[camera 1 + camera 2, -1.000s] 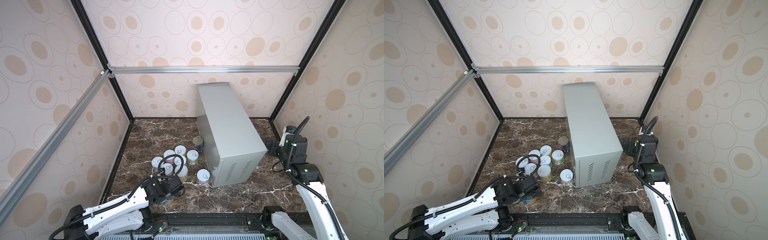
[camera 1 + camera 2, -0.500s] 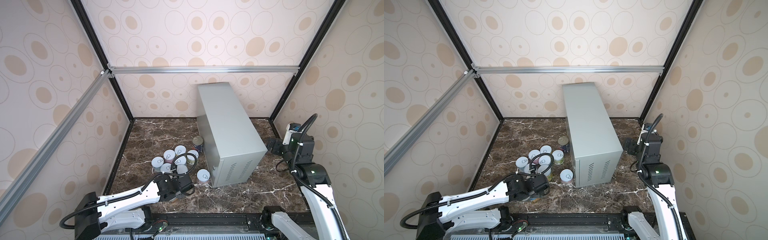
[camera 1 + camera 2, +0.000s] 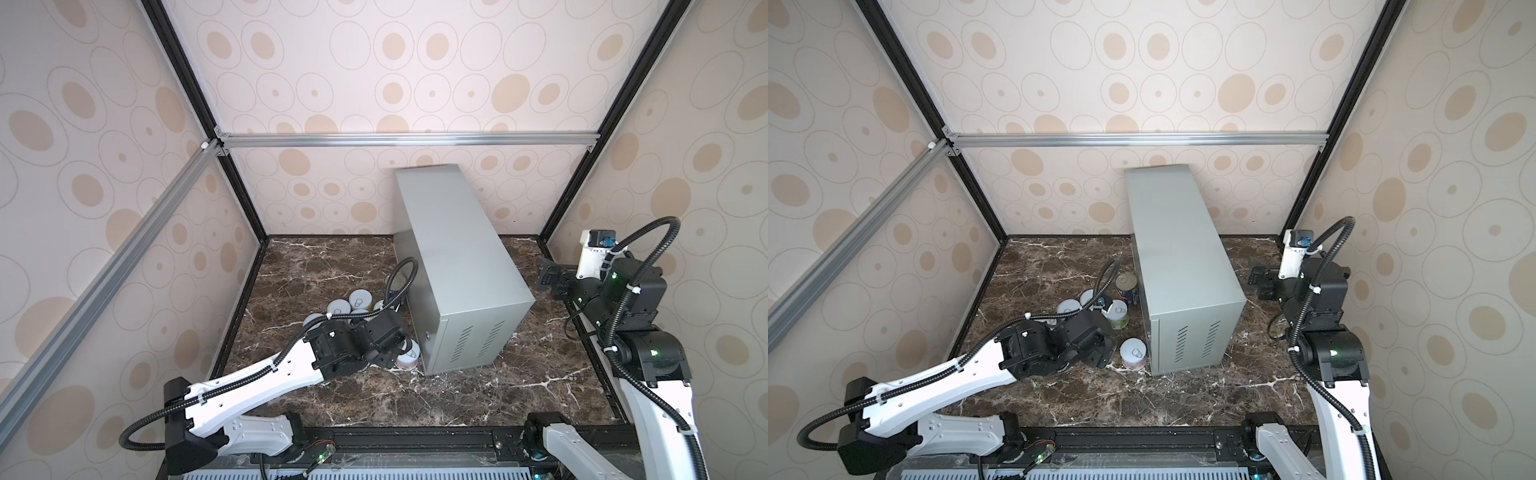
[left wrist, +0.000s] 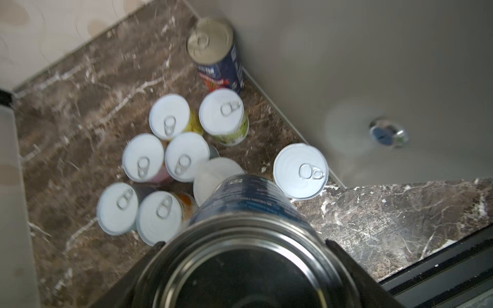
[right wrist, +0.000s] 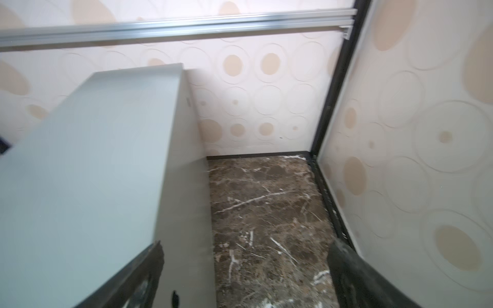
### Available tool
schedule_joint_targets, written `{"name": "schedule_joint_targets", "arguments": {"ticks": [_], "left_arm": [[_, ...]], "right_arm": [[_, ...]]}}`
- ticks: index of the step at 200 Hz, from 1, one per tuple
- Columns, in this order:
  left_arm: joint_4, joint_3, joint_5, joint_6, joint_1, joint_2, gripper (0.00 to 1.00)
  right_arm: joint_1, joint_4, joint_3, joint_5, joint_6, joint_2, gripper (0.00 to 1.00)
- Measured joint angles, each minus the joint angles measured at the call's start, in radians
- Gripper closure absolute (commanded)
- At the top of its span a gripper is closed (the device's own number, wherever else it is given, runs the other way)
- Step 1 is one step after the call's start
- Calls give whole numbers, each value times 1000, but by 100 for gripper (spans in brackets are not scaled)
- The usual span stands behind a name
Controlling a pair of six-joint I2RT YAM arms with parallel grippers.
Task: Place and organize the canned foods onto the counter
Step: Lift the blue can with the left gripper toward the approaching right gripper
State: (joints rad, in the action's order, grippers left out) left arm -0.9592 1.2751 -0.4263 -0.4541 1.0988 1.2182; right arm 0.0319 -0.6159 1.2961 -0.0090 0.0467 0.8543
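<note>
Gripping the blue can [image 4: 250, 197] toward the tabletop's [image 3: 478, 395] front edge, the left gripper [image 4: 244, 244] hangs over the white-lidded cans [image 4: 184, 157]; a low swing could topple them or strike the counter [image 3: 453, 249]. Farther back, the right gripper [image 5: 246, 244] stands spread, empty, beside the counter.

Dark marble surface [image 3: 457, 395] bears grey counter [image 3: 453, 257]; white-lidded cans [image 4: 186, 156] clustered upright alongside, navy-red can [image 4: 221, 72] just beside counter.
</note>
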Motion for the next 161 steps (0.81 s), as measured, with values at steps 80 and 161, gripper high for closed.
{"name": "schedule_joint_targets", "arguments": {"ticks": [80,161], "left_arm": [[-54,366,194,325,-206,61,100],[-101,602,407,473,-281,136,100]], "right_arm": [[123,142,21,-576,-45,58,2],[624,69,168,-529,-264,253,0]]}}
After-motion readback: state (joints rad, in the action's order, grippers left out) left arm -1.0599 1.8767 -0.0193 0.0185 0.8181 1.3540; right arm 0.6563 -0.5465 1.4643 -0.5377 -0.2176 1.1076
